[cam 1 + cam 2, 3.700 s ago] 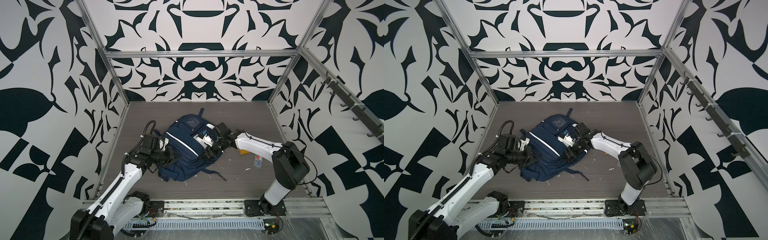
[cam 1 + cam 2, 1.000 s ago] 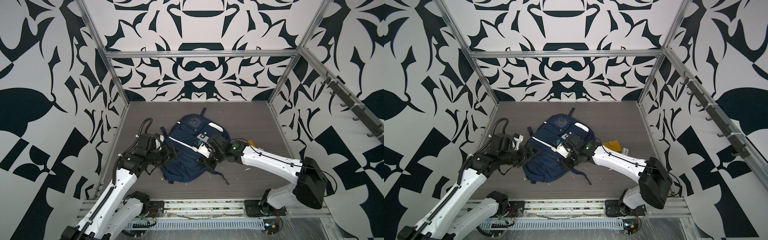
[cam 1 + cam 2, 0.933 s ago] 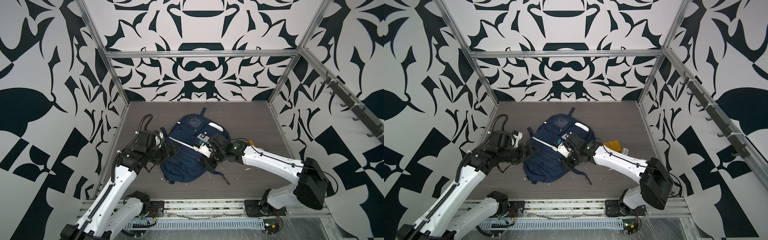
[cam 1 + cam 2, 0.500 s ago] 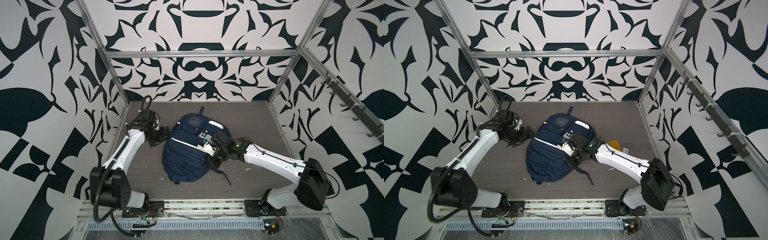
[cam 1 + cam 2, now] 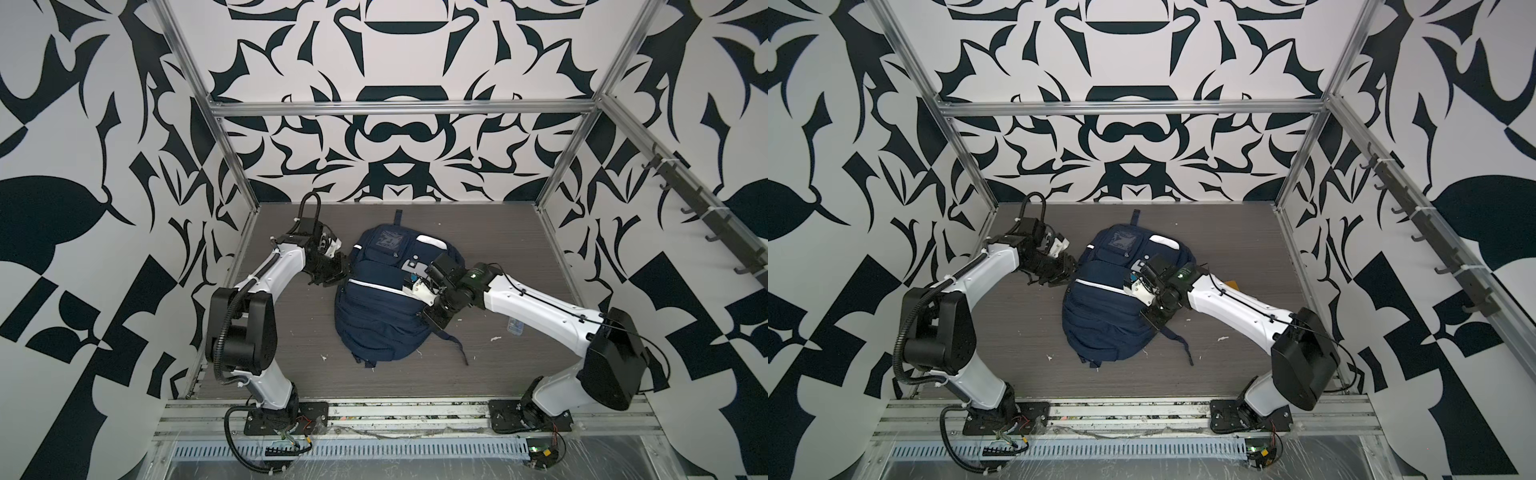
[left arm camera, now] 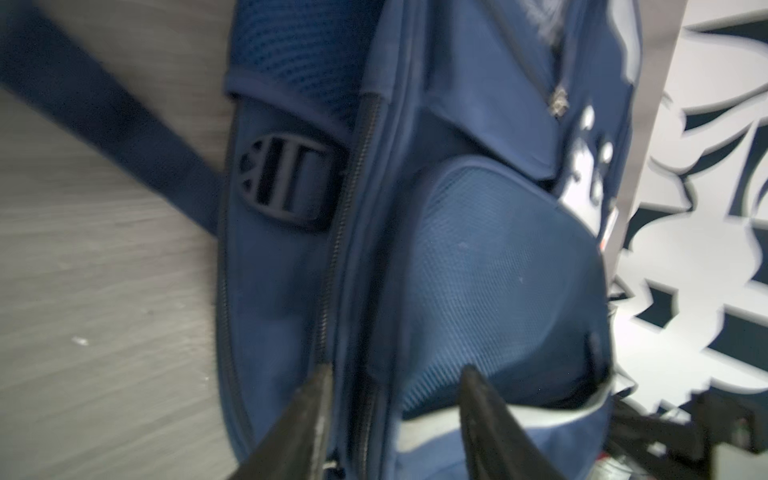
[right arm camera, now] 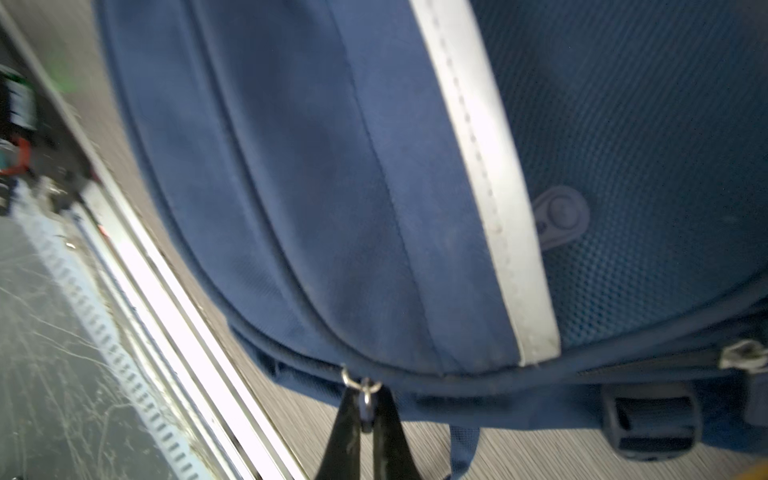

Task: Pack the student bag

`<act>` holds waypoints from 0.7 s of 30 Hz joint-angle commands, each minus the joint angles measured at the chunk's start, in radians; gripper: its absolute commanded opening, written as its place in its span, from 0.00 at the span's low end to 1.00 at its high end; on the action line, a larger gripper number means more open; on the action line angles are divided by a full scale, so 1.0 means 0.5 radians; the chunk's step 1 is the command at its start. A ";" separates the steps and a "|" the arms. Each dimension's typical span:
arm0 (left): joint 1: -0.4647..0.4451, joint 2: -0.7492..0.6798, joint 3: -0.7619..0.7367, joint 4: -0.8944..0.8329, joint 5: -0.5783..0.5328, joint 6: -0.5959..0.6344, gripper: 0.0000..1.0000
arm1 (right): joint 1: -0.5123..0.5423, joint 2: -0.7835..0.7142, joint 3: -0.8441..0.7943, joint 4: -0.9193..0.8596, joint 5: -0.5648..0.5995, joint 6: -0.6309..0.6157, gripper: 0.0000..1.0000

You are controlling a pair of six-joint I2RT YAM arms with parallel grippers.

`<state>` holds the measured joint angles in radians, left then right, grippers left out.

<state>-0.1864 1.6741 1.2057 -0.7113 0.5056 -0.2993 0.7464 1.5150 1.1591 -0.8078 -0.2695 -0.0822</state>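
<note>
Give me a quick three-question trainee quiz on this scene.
1. True or false: the right hand pinches a zip pull on the bag.
2. How is the bag placed? A. lying on the table B. standing upright C. held in the air
3. Fill in: the bag's stripe is ____.
Key: 1 true; 2 A; 3 white.
</note>
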 commanded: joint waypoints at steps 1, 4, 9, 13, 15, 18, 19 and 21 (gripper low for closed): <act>-0.032 -0.064 -0.123 0.029 0.204 -0.063 0.29 | -0.031 0.036 0.127 -0.056 0.129 -0.140 0.00; -0.035 -0.147 -0.235 0.094 0.250 -0.122 0.07 | -0.043 0.087 0.180 -0.103 0.159 -0.188 0.00; -0.032 -0.345 -0.446 0.270 0.326 -0.356 0.00 | -0.043 0.171 0.266 -0.209 0.219 -0.261 0.00; -0.032 -0.569 -0.649 0.532 0.369 -0.680 0.00 | -0.014 0.177 0.280 -0.267 0.246 -0.352 0.00; -0.032 -0.667 -0.752 0.697 0.381 -0.848 0.00 | 0.010 0.165 0.269 -0.282 0.243 -0.415 0.00; -0.035 -0.758 -0.862 0.858 0.402 -1.039 0.00 | 0.025 0.121 0.250 -0.257 0.133 -0.495 0.00; -0.038 -0.780 -0.893 0.899 0.411 -1.090 0.00 | 0.035 0.098 0.241 -0.232 0.099 -0.520 0.00; -0.047 -0.853 -0.951 0.963 0.408 -1.187 0.00 | 0.074 0.057 0.233 -0.185 0.040 -0.583 0.00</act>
<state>-0.1894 1.2991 0.7593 -0.3317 0.6136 -0.7517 0.7444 1.6035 1.2503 -0.9813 -0.1448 -0.2974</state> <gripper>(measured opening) 0.062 0.073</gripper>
